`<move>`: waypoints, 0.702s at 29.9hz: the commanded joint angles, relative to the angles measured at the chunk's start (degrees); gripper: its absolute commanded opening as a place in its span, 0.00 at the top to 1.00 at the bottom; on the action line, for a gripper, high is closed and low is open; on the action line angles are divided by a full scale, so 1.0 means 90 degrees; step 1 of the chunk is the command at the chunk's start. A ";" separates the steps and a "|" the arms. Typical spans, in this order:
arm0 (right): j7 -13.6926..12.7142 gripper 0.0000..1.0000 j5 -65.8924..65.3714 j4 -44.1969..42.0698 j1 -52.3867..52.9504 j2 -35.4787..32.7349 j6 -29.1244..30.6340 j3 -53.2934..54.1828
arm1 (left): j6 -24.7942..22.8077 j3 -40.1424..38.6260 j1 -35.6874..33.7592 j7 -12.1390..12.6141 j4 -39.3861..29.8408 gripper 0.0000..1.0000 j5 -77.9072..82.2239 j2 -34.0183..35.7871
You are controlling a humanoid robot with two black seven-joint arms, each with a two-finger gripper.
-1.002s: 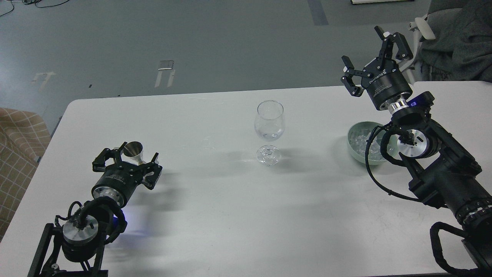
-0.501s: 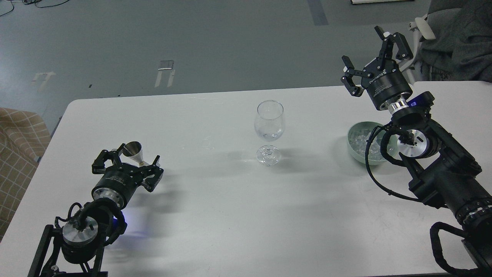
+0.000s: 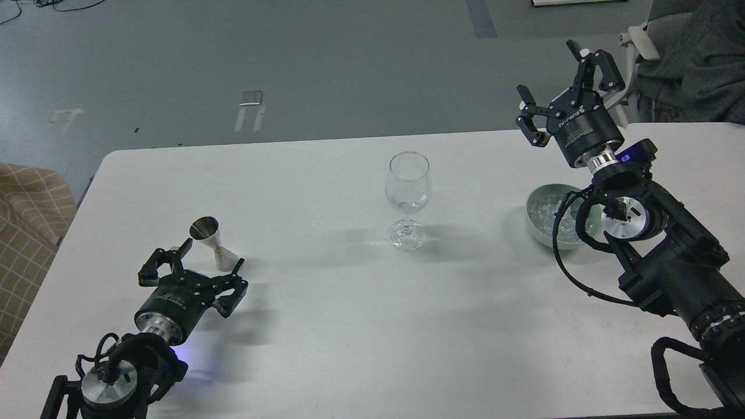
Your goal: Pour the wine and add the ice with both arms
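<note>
A clear stemmed wine glass (image 3: 408, 195) stands upright mid-table with a little clear wine (image 3: 408, 203) at the bottom of its bowl. A small steel jigger (image 3: 210, 242) stands upright on the table at the left. My left gripper (image 3: 195, 270) is open and empty just in front of the jigger, apart from it. A pale green bowl (image 3: 538, 230) at the right holds a heap of clear ice cubes (image 3: 546, 214). My right gripper (image 3: 561, 96) is open and empty, raised above and behind the bowl.
The white table (image 3: 326, 326) has its far edge just behind the glass. My right arm (image 3: 657, 244) covers the bowl's right side. A checked fabric seat (image 3: 26, 215) is at the left edge and a chair (image 3: 687, 58) at the far right.
My left gripper has drawn back toward me, away from the jigger, which stays standing on the table. The right arm has not moved.
</note>
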 commanded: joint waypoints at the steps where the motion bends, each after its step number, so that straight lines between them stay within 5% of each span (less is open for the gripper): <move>1: 0.0000 0.00 0.0000 0.0029 -0.0024 -0.0008 -0.0001 0.0000 | -0.0011 -0.0118 0.0065 -0.0009 0.0006 0.02 -0.0012 0.0000; 8: -0.0029 0.00 0.0000 0.0107 -0.0033 -0.0057 -0.0001 0.0010 | -0.0361 -0.0782 0.0066 0.0050 0.0007 0.02 -0.0012 0.0000; 17: -0.0039 0.00 -0.0010 0.0341 -0.0043 -0.0291 -0.0001 -0.0010 | -0.2323 -0.1192 -0.0052 -0.0145 0.0338 0.02 0.0144 0.2253; 21: -0.0039 0.00 -0.0087 0.0594 -0.0043 -0.0612 -0.0001 -0.0019 | -0.2716 -0.1388 -0.0440 -0.0389 0.0475 0.02 0.0621 0.2947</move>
